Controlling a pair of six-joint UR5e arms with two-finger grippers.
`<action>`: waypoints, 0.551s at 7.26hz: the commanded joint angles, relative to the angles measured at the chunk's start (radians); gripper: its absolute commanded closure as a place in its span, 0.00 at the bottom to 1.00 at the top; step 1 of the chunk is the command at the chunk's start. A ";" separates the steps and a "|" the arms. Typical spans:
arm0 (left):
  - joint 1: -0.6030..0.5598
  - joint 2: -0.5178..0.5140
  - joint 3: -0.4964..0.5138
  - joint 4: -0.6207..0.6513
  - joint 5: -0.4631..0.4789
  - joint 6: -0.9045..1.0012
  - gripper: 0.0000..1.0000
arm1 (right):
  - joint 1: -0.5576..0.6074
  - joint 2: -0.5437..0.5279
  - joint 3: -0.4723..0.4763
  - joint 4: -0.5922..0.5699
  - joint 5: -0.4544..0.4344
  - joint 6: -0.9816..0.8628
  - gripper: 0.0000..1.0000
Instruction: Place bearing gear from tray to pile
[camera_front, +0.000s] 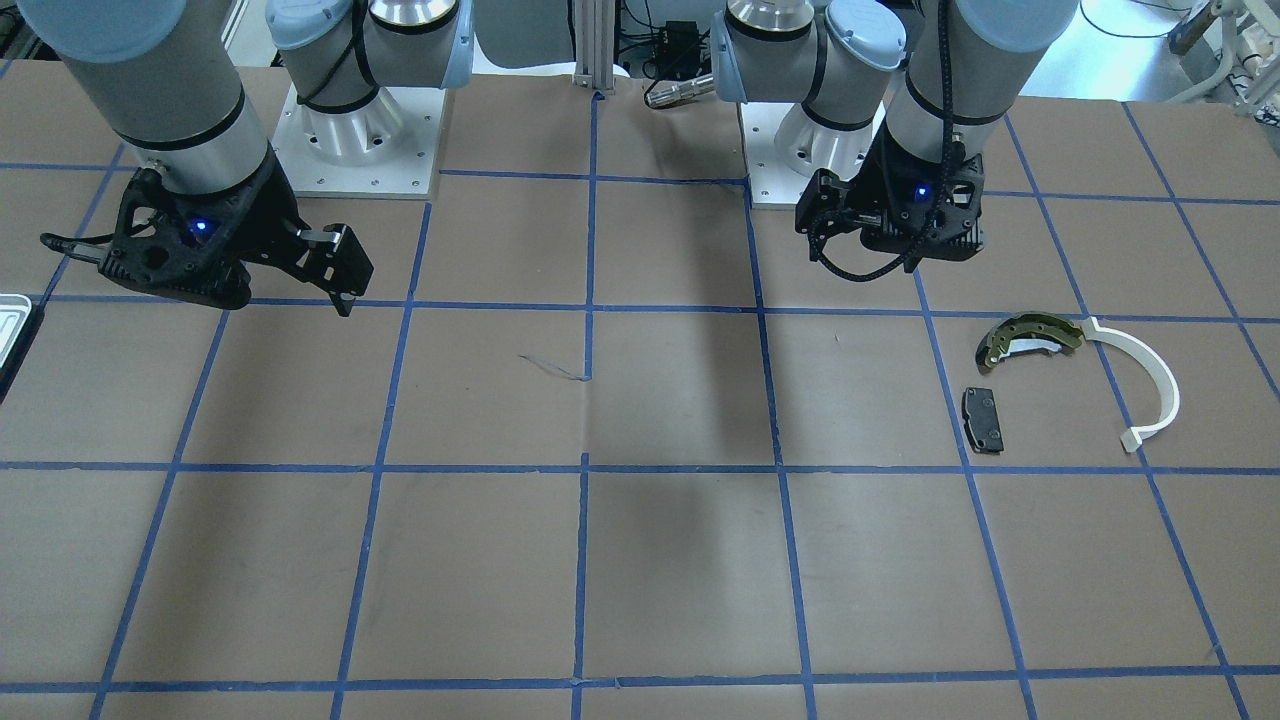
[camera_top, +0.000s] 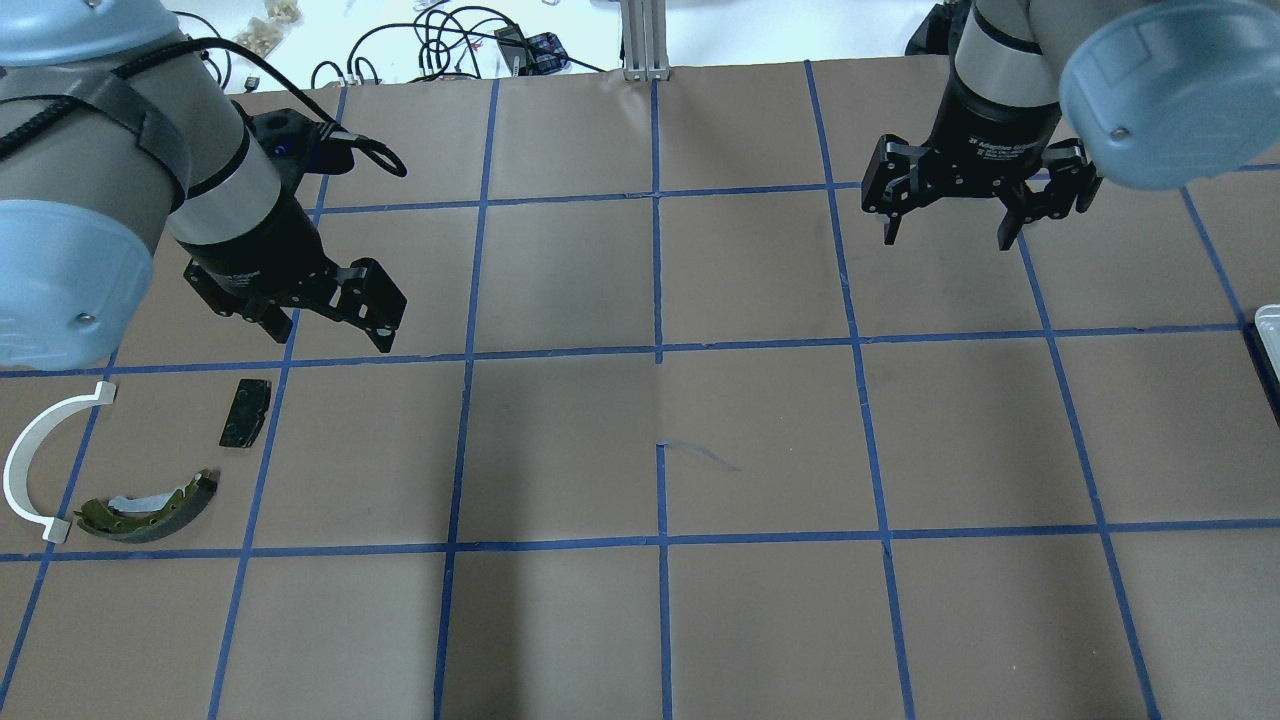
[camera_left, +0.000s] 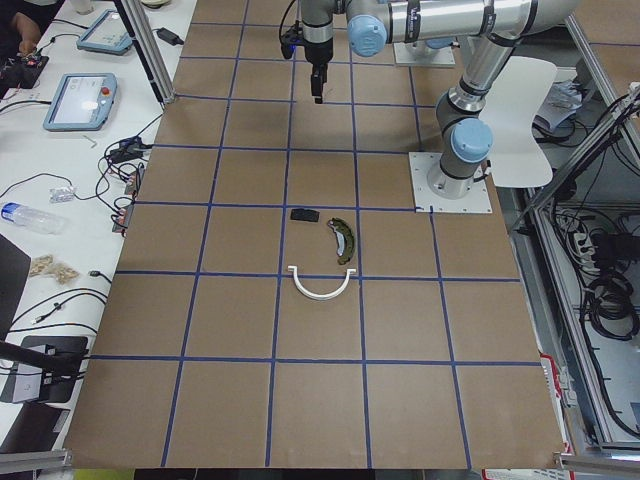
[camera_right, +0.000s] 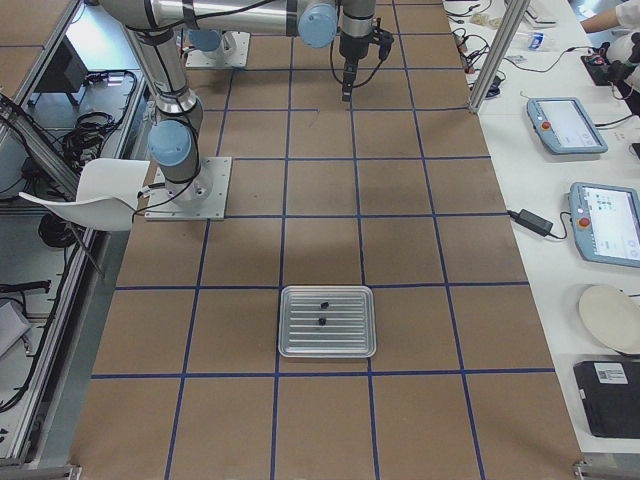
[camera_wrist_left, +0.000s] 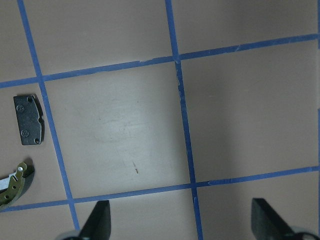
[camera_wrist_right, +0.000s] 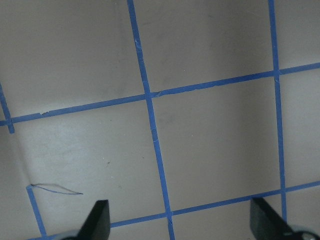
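Note:
The silver ridged tray (camera_right: 300, 345) lies on the table in the exterior right view, and two small dark bearing gears (camera_right: 324, 302) (camera_right: 320, 321) lie in it. Only the tray's edge (camera_top: 1268, 325) shows overhead. The pile lies at the overhead view's left: an olive-gold brake shoe (camera_top: 150, 508), a white plastic arc (camera_top: 30, 465) and a black pad (camera_top: 246, 412). My left gripper (camera_top: 330, 335) hangs open and empty just beyond the pad. My right gripper (camera_top: 945, 242) hangs open and empty, well away from the tray. Both wrist views show wide-apart fingertips (camera_wrist_left: 97, 222) (camera_wrist_right: 97, 220) over bare table.
The table is brown with a blue tape grid (camera_top: 658, 350). The two arm bases (camera_front: 355, 140) (camera_front: 820, 140) stand at its robot side. Cables and tablets (camera_left: 80, 100) lie on a white bench beyond the far edge.

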 joint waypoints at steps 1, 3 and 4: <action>0.000 0.001 -0.001 -0.001 0.000 0.000 0.00 | -0.003 -0.005 -0.001 0.026 0.001 -0.024 0.00; 0.000 0.001 -0.002 -0.001 0.021 0.002 0.00 | -0.014 0.001 0.014 0.015 0.000 -0.077 0.00; 0.000 0.001 -0.002 -0.001 0.034 0.002 0.00 | -0.050 -0.002 0.011 0.003 -0.009 -0.100 0.00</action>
